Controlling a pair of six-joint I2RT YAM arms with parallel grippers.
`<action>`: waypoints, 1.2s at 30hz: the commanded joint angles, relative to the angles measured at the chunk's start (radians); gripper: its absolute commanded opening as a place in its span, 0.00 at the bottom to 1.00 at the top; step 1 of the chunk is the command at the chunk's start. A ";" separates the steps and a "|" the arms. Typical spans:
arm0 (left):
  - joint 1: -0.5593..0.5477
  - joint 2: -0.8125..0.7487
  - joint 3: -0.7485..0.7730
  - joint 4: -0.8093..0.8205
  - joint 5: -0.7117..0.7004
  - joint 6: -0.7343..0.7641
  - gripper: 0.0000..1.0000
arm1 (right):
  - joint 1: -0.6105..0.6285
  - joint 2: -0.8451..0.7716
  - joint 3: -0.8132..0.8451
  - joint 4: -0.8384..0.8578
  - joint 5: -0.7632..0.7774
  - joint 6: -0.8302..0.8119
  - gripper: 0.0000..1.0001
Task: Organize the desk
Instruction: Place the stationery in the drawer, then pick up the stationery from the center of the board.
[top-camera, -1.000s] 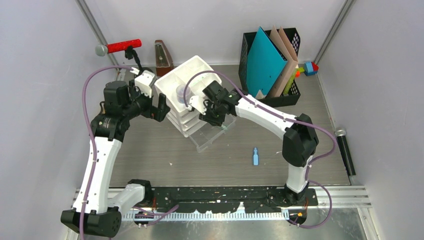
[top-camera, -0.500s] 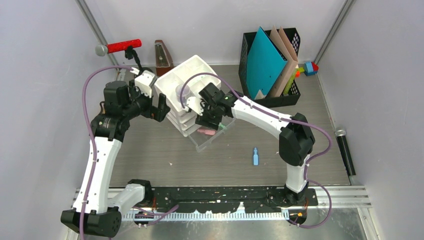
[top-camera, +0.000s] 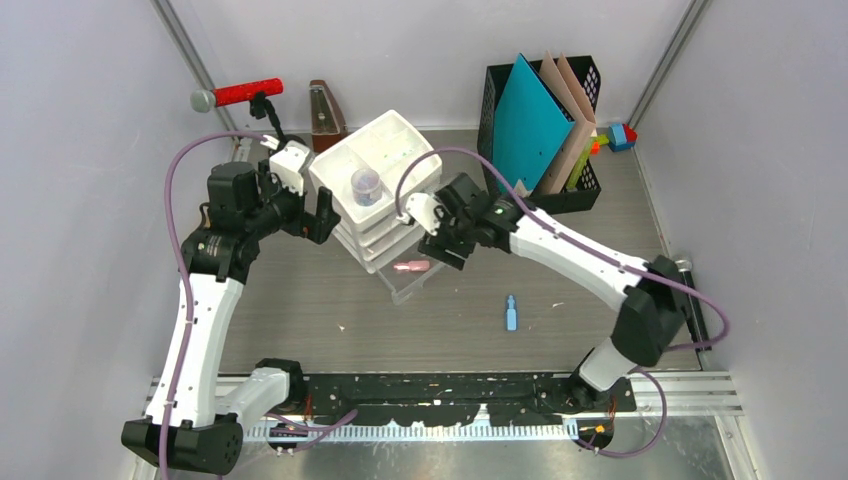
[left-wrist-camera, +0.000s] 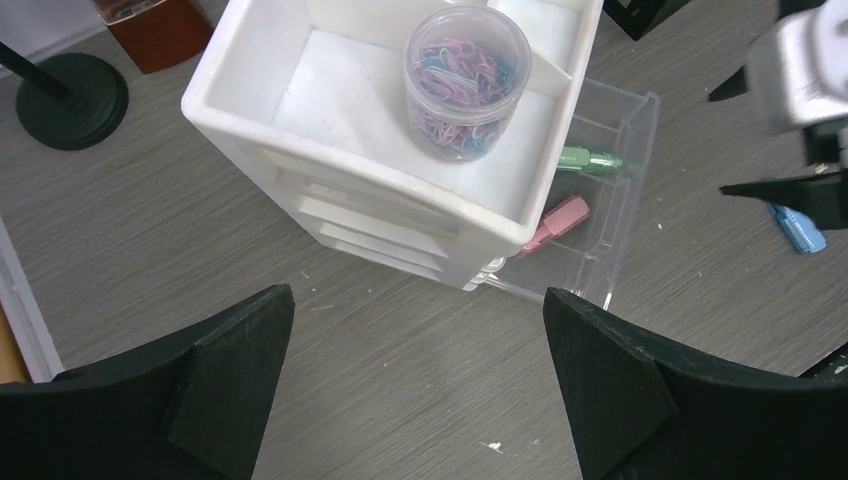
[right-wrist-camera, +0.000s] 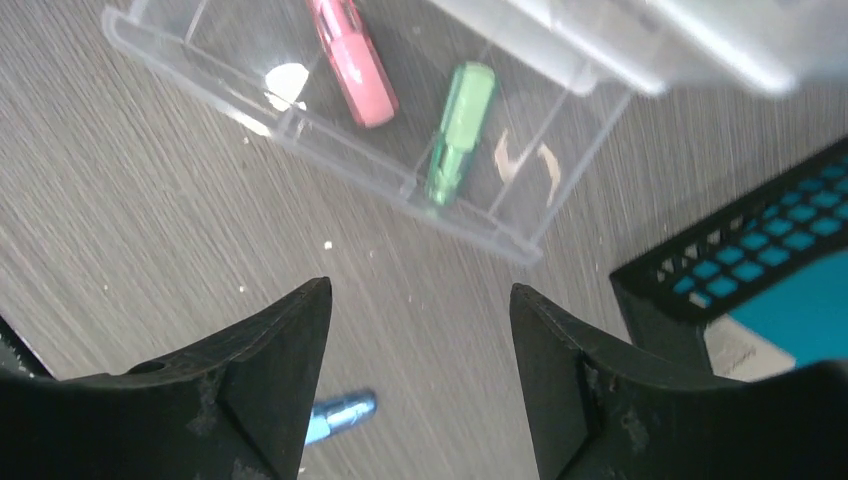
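Two end effectors, both empty. My right end effector (top-camera: 447, 243) is spread, nothing between the fingers. It hangs over the table (top-camera: 300, 300), just beside the front-right corner of the clear drawer (top-camera: 408, 283), which stands pulled out of the white drawer unit (top-camera: 375, 200). My left end effector (top-camera: 322, 215) is spread wide at the unit's left side, looking down on the jar of paper clips (left-wrist-camera: 467, 75) in the top tray.

The table lies flat under both arms. The drawer holds a pink pen (right-wrist-camera: 350, 60) and a green pen (right-wrist-camera: 458, 130), not touching.

My read: the next job is the blue item (top-camera: 510, 312) lying loose on the table.
- Direction: toward the near-right of my right end effector, well apart from it in the overhead view.
- Axis: its long axis runs roughly near-to-far, so I'd want to close across its short width. That probably needs a wrist turn.
- Arm: the right is clearly nearer. The left has the drawer unit between it and the item.
- My wrist view shows only part of it, low and beside one finger.

Room: bare table all round the blue item. The rail (top-camera: 450, 385) is on the near side and the black file holder (top-camera: 585, 195) is far-right, both well clear. The tight spot is the drawer's front rim on the way back.
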 joint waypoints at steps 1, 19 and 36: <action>0.003 -0.020 0.032 0.019 0.013 0.013 1.00 | -0.063 -0.152 -0.105 0.039 0.019 0.079 0.73; 0.003 -0.015 -0.005 0.058 0.021 -0.001 1.00 | -0.285 -0.286 -0.477 -0.083 -0.157 0.190 0.99; 0.003 -0.015 -0.020 0.072 0.059 -0.012 1.00 | -0.291 -0.053 -0.455 -0.085 -0.151 0.234 0.89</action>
